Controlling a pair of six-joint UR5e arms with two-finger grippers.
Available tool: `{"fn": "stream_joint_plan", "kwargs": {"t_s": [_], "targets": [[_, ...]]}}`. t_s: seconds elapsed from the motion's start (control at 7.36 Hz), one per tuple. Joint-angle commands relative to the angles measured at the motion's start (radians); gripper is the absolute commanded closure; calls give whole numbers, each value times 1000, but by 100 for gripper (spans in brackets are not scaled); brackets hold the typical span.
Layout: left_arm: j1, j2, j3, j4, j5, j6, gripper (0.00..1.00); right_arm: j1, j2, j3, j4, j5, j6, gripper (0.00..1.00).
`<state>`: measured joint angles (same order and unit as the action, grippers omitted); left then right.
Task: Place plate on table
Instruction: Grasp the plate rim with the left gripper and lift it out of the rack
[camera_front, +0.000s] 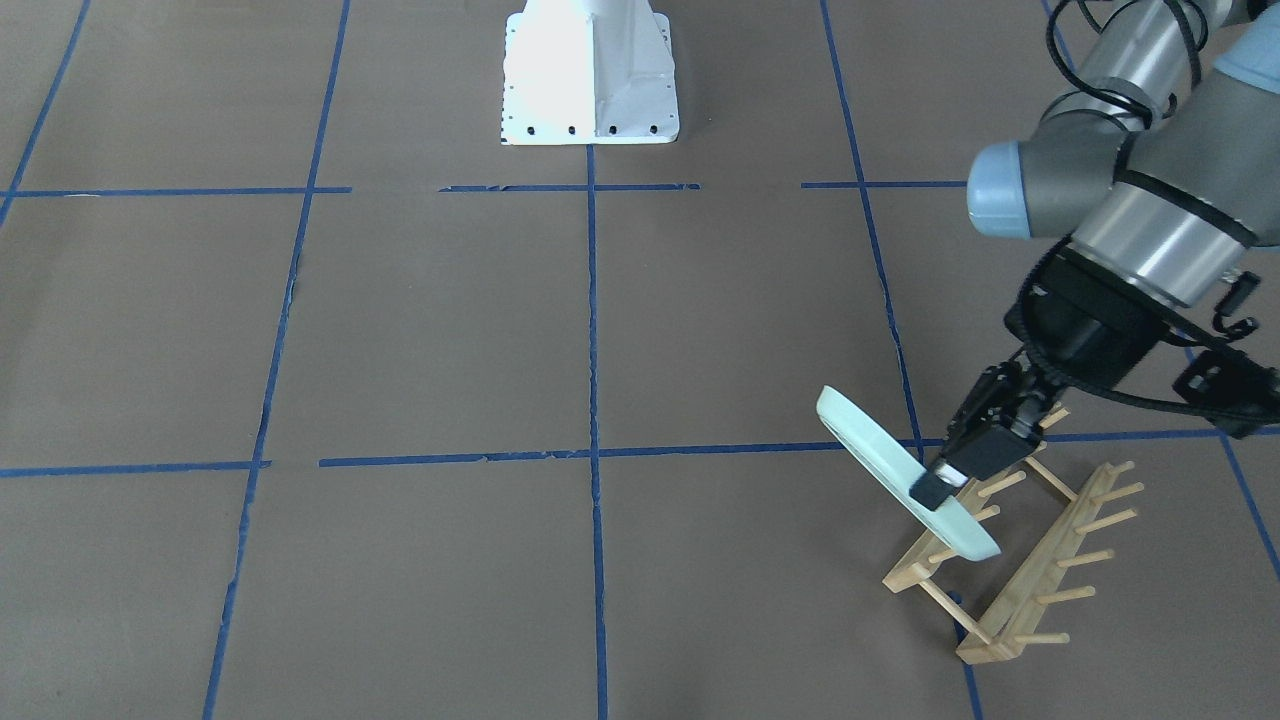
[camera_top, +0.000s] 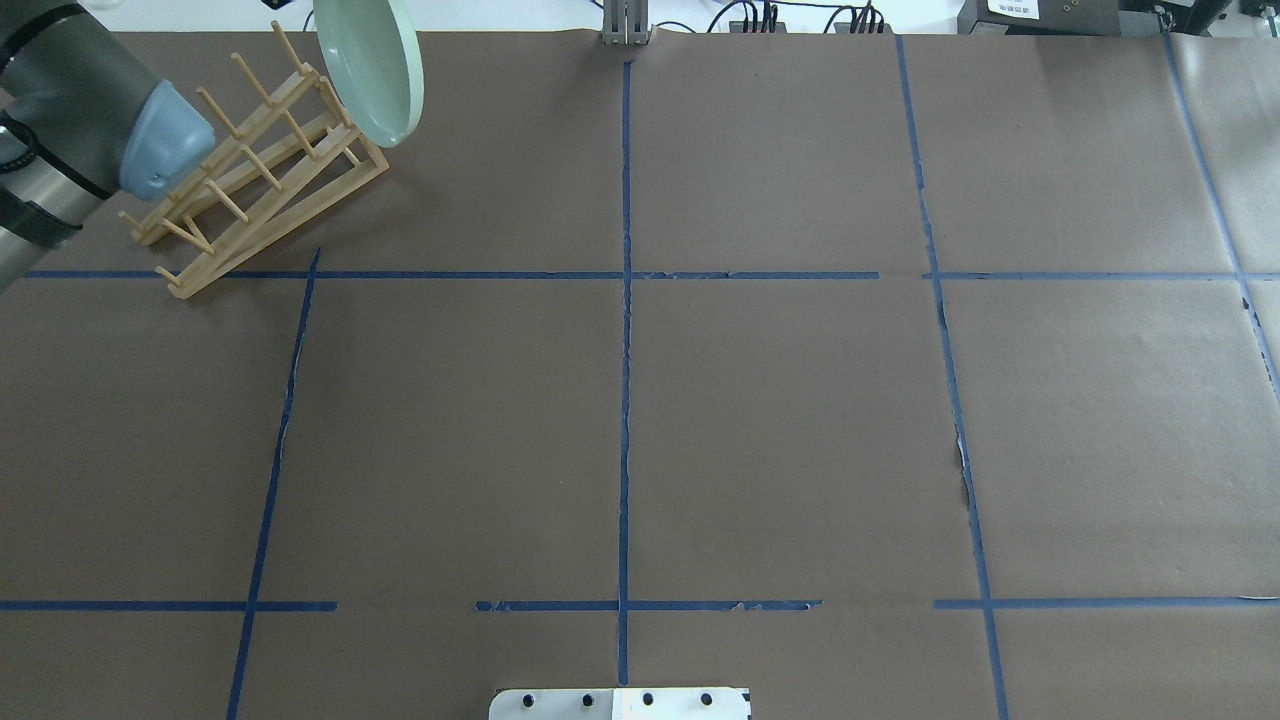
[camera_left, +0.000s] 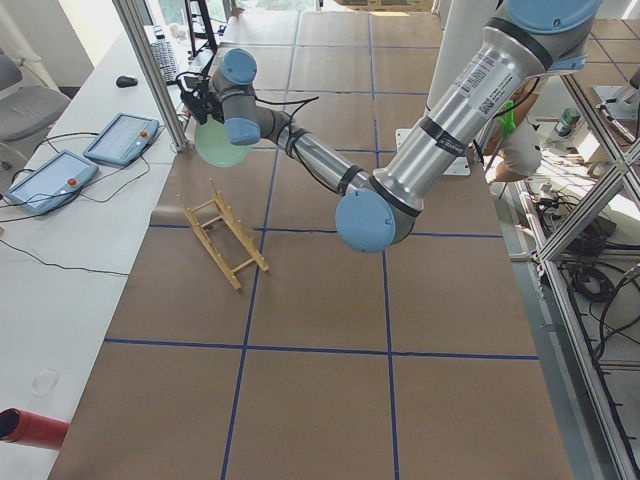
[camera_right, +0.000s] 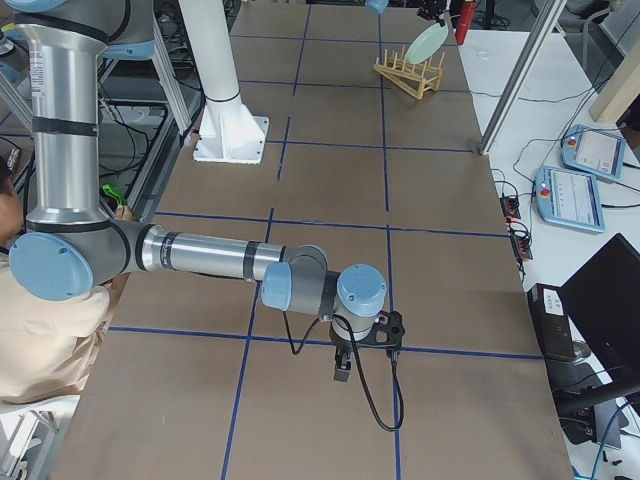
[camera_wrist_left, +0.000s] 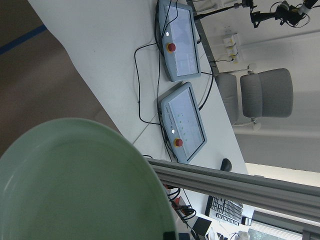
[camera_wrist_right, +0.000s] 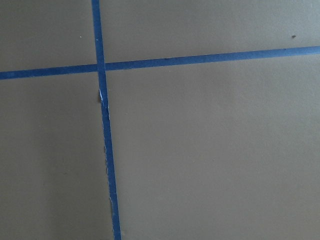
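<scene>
The left gripper (camera_front: 935, 490) has its two fingers closed on the rim of the round pale mint-green plate (camera_front: 905, 485). It holds the plate in the air, standing almost on its edge and tilted. From the side of the room I see the plate hanging clear above the light wooden peg rack (camera_front: 1010, 570), not touching the pegs. It is at the far corner of the large brown paper-covered table with blue tape lines (camera_front: 450, 330), on the robot's left side.

I judge that the plate is already out of the rack and the step in hand is carrying it to a free place on the table. The next move calls for taking the plate sideways, away from the rack, then turning the wrist until the plate lies flat. After that the arm should lower it until the bottom rests on the paper, and only then open the fingers.

The right gripper (camera_right: 341, 370) hangs low over the table, well apart from all this. I cannot tell if it is open or closed.
</scene>
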<state>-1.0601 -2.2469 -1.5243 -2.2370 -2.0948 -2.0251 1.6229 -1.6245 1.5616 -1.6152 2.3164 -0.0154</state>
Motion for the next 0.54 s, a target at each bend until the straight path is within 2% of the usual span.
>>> {"fn": "stream_joint_plan", "kwargs": {"t_s": [0.0,0.14,0.27,0.41], "targets": [[157,-77,-92,444,6,124,100,0,0,0,0,0,0,0],[242,-100,-82,564,21,147,100,0,0,0,0,0,0,0],[341,-112,-65,731,91,216,100,0,0,0,0,0,0,0],[395,-147,13,849,119,276,100,0,0,0,0,0,0,0]]}}
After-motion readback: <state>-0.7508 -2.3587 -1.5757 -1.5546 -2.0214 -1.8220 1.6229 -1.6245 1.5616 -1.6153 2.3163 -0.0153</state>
